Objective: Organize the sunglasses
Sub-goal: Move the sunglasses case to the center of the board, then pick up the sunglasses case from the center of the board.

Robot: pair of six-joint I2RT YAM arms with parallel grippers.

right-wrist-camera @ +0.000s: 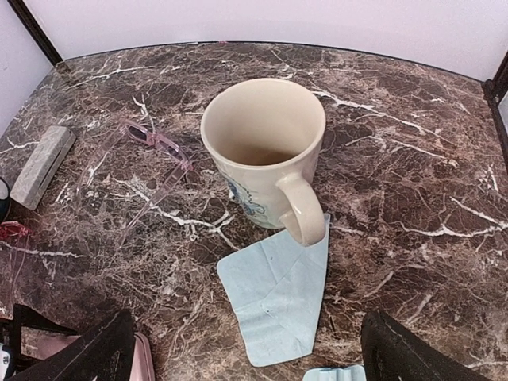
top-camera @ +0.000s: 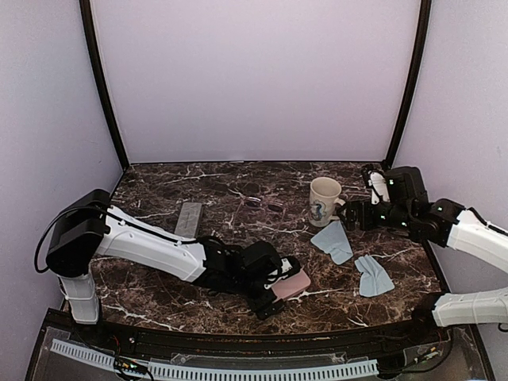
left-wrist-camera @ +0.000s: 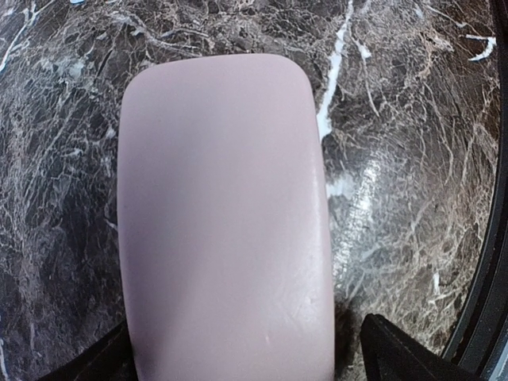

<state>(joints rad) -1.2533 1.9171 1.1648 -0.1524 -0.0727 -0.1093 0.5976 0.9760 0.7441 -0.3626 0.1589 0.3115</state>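
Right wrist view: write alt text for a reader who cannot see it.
A cream mug stands upright on a dark marble table, a light blue cloth in front of it. Pink-framed sunglasses lie left of it, a grey case farther left.

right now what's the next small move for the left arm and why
Probably close the left end effector's jaws on the pink case. Its jaws stand open on either side of the closed case, gripping nothing, and a pair of sunglasses lies farther back, between the grey case and the mug.
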